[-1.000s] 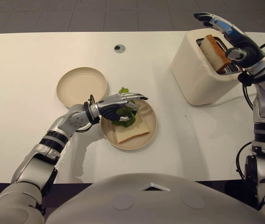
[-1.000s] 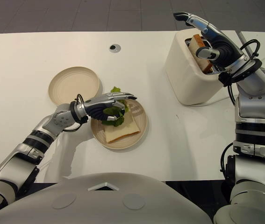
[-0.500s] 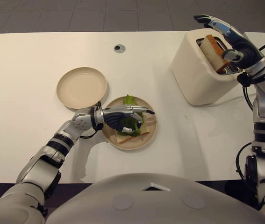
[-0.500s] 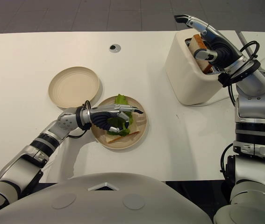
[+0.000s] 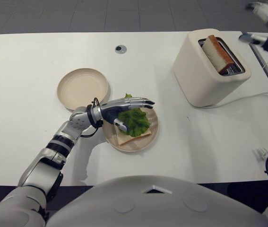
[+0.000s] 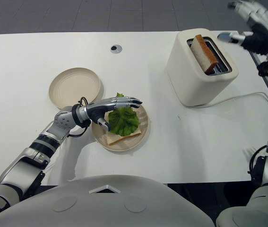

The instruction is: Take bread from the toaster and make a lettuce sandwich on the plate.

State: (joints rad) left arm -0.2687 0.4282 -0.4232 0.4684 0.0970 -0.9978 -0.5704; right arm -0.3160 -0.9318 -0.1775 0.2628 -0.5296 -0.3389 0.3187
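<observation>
Left hand [image 5: 117, 108] spread empty over lettuce [image 5: 134, 120] on bread [image 5: 124, 138] (plate [image 5: 151, 134] beneath), right hand [image 6: 256, 23] splayed empty by toaster [image 6: 195, 80]

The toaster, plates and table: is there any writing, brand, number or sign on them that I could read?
No text can be read.
The toaster: plain sides, no marks.
The plate with the sandwich and the empty plate: no marks.
The table: no label.
The small round fitting: too small to tell.

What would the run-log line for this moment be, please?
left hand: open above lettuce | lettuce: on bread slice on plate | second slice: in toaster | right hand: open, right of toaster
</observation>
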